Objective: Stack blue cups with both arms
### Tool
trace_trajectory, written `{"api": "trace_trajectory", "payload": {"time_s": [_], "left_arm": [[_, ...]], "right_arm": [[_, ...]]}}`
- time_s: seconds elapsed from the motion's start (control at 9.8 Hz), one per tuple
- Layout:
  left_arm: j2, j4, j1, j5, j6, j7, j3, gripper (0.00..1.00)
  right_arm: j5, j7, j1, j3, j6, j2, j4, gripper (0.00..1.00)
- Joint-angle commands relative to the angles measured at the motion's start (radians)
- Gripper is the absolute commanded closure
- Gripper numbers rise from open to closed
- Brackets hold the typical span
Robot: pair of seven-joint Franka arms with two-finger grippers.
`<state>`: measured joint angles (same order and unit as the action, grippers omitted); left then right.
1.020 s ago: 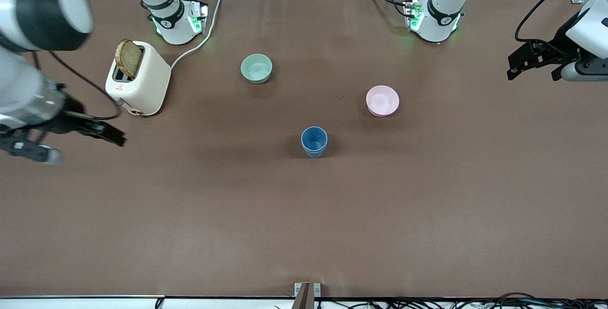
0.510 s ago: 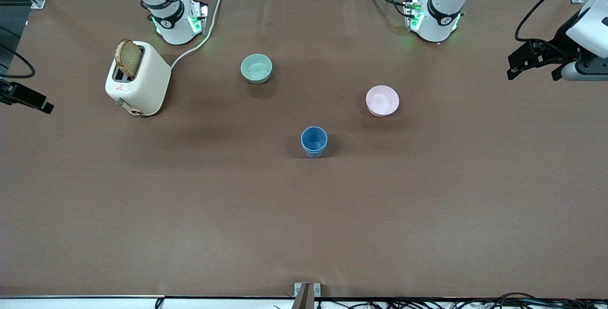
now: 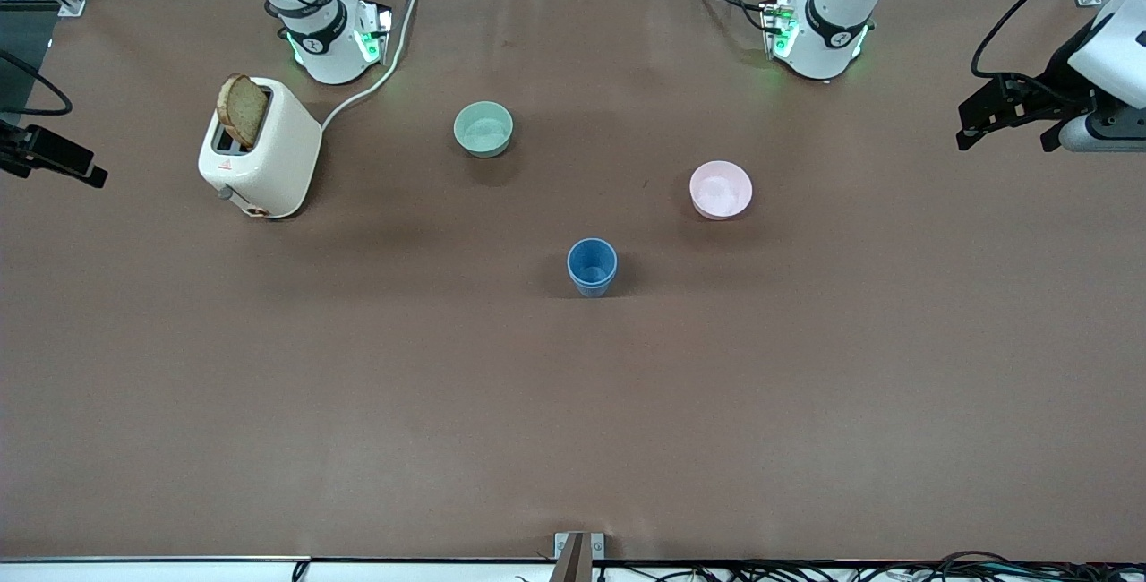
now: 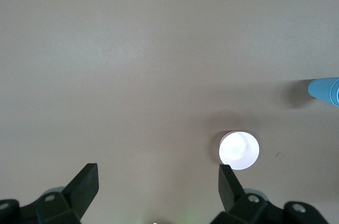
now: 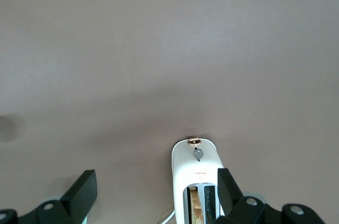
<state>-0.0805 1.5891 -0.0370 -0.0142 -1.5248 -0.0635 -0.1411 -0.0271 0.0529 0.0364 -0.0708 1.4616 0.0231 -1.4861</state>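
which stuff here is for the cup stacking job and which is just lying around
For the job: blue cups, already nested; left gripper and right gripper, both open, at the table ends.

Lying about: toaster with bread slice, green bowl, pink bowl.

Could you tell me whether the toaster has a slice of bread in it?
Yes, a brown bread slice sticks up from the slot of the white toaster.

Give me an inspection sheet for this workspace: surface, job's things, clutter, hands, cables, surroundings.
Surface: brown table, flat.
Job's things: blue cups nested as one stack, upright, mid-table.
Clutter: pale green bowl, pink bowl, toaster with a bread slice sticking out.
Hands: left hand open, at the left arm's end; right hand open, at the right arm's end; both empty.
Cables: toaster cord; wires along the table's near edge.
Surroundings: grey floor.
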Motion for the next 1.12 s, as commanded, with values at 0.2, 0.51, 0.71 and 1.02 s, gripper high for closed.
{"api": "trace_trajectory", "payload": {"time_s": [0.2, 0.51, 0.71, 1.02], "left_arm": [[0.031, -0.031, 0.005, 0.026, 0.048, 0.014, 0.0, 0.0], [0.031, -0.029, 0.008, 0.026, 0.06, 0.016, -0.002, 0.0], [0.047, -0.031, 0.009, 0.026, 0.06, 0.017, -0.002, 0.0], [0.05, -0.041, 0.005, 0.025, 0.06, 0.016, -0.002, 0.0]], "right_arm": [[0.016, -0.001, -0.009, 0.011, 0.018, -0.014, -0.009, 0.0], [0.016, -0.004, -0.009, 0.011, 0.017, -0.014, -0.017, 0.0], [0.016, -0.002, -0.01, 0.011, 0.014, -0.014, -0.016, 0.0], [0.016, -0.002, -0.021, 0.009, 0.013, -0.014, -0.016, 0.0]]}}
